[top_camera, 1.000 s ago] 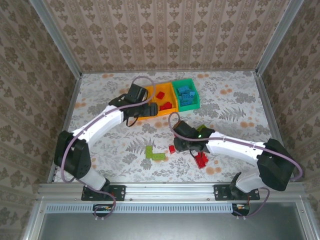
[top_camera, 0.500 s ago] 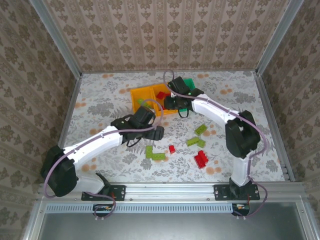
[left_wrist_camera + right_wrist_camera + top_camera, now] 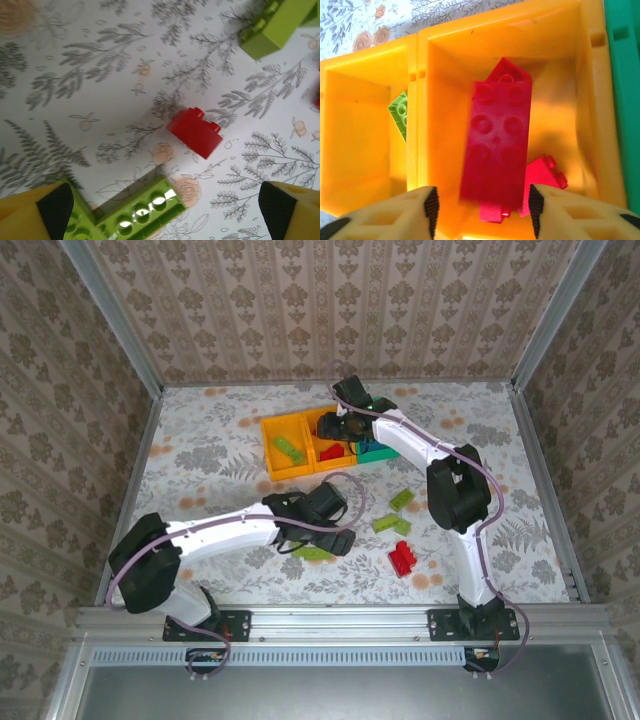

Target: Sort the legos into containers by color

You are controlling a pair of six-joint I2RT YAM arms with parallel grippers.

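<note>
My left gripper (image 3: 165,207) is open low over the table, its fingertips wide apart. Between them lies a lime L-shaped lego (image 3: 142,210), with a small red lego (image 3: 195,132) just ahead. My right gripper (image 3: 482,202) is open above the middle orange-yellow container (image 3: 555,115). A long red lego (image 3: 497,145), blurred, sits in the gap over that container, clear of the left pad. A small red lego (image 3: 542,177) lies inside. The left orange-yellow container (image 3: 285,450) holds a lime lego (image 3: 399,115). The green container (image 3: 378,450) is partly hidden by the right arm.
Loose on the table right of the left gripper (image 3: 338,538) are two lime legos (image 3: 402,498) (image 3: 390,523) and a red cluster (image 3: 403,558). Another lime lego (image 3: 275,22) lies ahead in the left wrist view. The right arm (image 3: 440,470) stretches across the table's right half.
The left arm swung from the containers down to the legos at the table's middle. The right arm carried a red lego from the table to the middle container and its fingers have opened.
</note>
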